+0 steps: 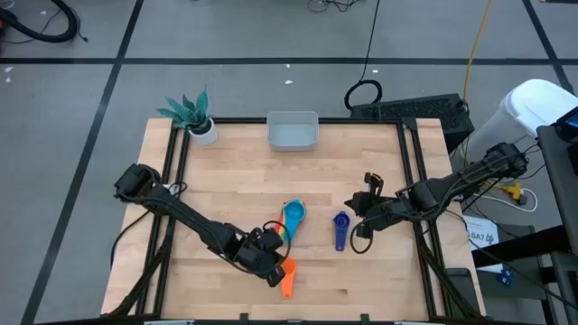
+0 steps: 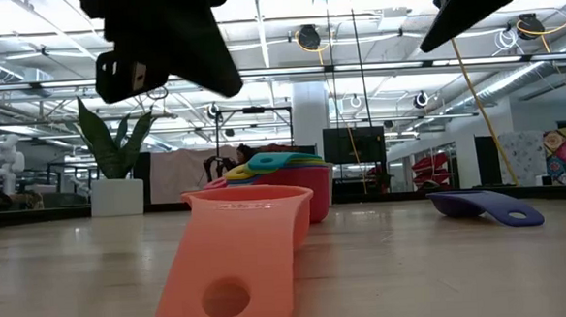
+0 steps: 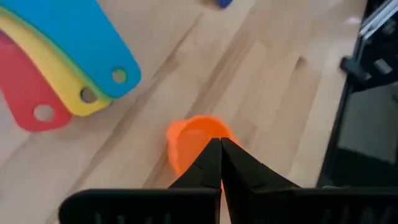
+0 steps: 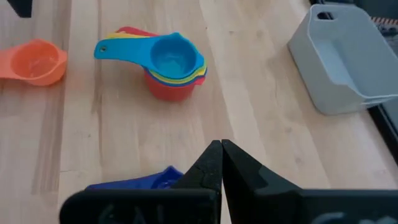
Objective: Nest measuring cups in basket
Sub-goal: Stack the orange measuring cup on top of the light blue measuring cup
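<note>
Left gripper (image 1: 271,264): fingers pressed together, nothing between them, poised over the bench (image 1: 235,171) at the near side. The orange cup (image 1: 287,277) sits just beside its tip, upright, handle pointing toward the near edge; whether the tip touches the cup cannot be told.

Just beyond the left gripper, toward the far side: a nested stack of cups (image 1: 292,219), red at the bottom, yellow above it, light blue on top, their handles fanned back toward the gripper.

Blue cup (image 1: 340,229): alone, just beside the right gripper (image 1: 361,217), on the side facing the stack.

Right gripper: fingers pressed together, empty, high over the bench.

Basket (image 1: 292,131): at the far edge, well apart from both grippers, nothing visible inside. A potted plant (image 1: 194,114) stands at the far left corner.
</note>
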